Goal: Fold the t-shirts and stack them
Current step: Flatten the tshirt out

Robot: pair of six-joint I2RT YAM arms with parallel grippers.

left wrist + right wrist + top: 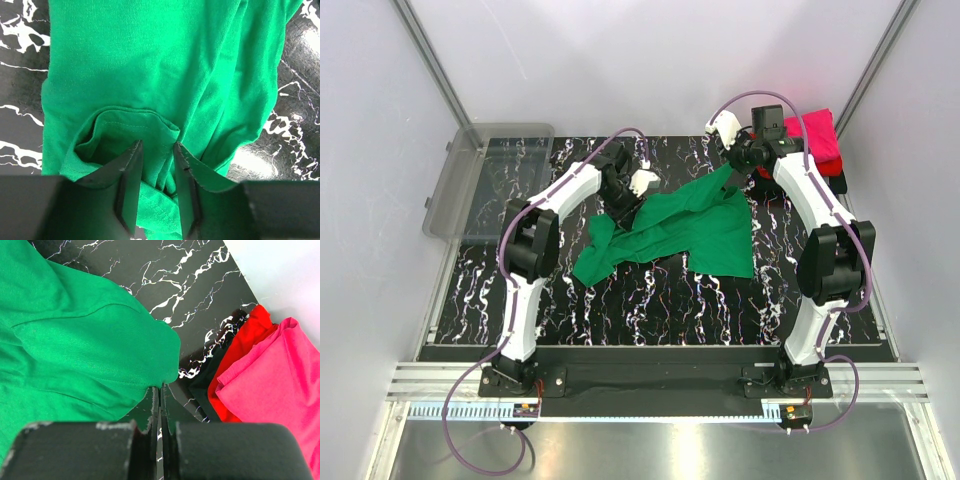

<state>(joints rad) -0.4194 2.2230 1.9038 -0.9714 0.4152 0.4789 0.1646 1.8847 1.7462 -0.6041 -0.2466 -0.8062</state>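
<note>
1. The green shirt lies crumpled mid-table. The other shirts sit in a stack at the far right corner.
2. My right gripper is pressed together, seemingly pinching the green shirt's corner.
3. My left gripper straddles a hem fold with its jaws narrowly apart. I cannot tell if it grips.
4. I judge the step to be spreading the shirt flat. Next I need both pinches firm, then a pull apart.

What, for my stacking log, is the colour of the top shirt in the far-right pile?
Magenta-pink shirt, clearest in the right wrist view.
</note>
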